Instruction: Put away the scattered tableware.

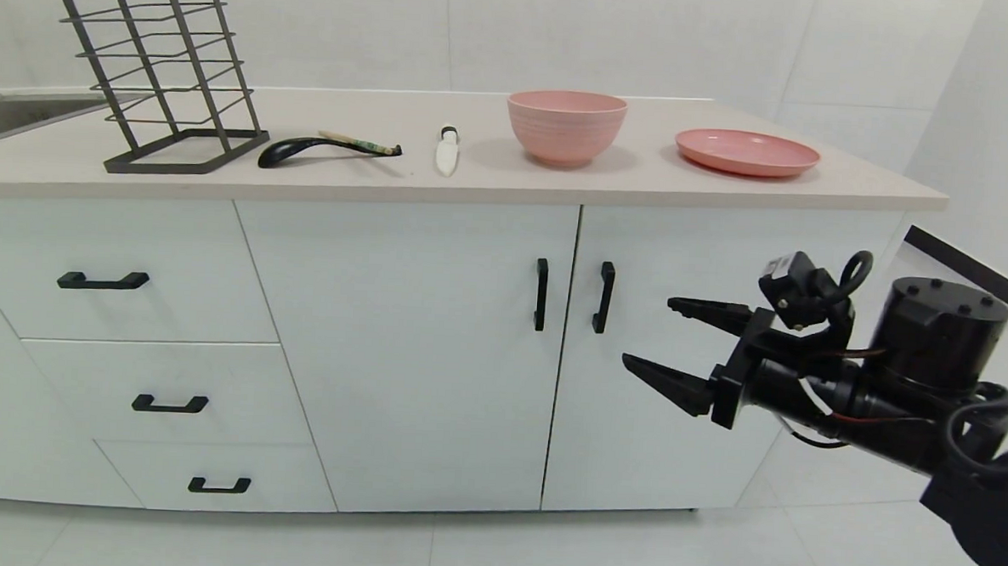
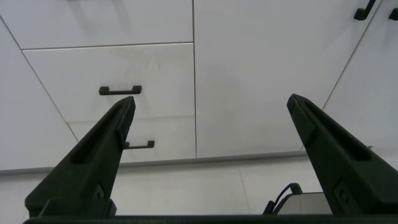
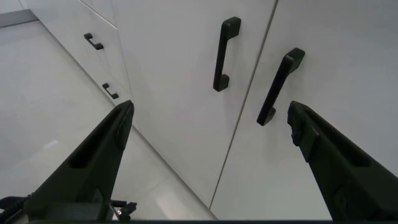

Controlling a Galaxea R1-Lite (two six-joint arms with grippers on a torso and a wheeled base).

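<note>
On the countertop (image 1: 491,189) stand a pink bowl (image 1: 566,126) and, to its right, a pink plate (image 1: 747,151). A small white knife-like utensil (image 1: 447,151) lies left of the bowl. Further left lie a black spoon (image 1: 293,150) and a wooden-handled utensil (image 1: 359,143) crossing its handle. My right gripper (image 1: 657,337) is open and empty, low in front of the right cabinet door, below counter height. In the right wrist view its fingers (image 3: 99,155) frame the two door handles (image 3: 225,54). My left gripper (image 2: 210,106) is open and empty, facing the lower drawers.
A black wire dish rack (image 1: 158,64) stands at the counter's left, beside a steel sink (image 1: 18,113). Below are three drawers with black handles (image 1: 102,281) and two cabinet doors with vertical handles (image 1: 603,297). Tiled floor lies in front.
</note>
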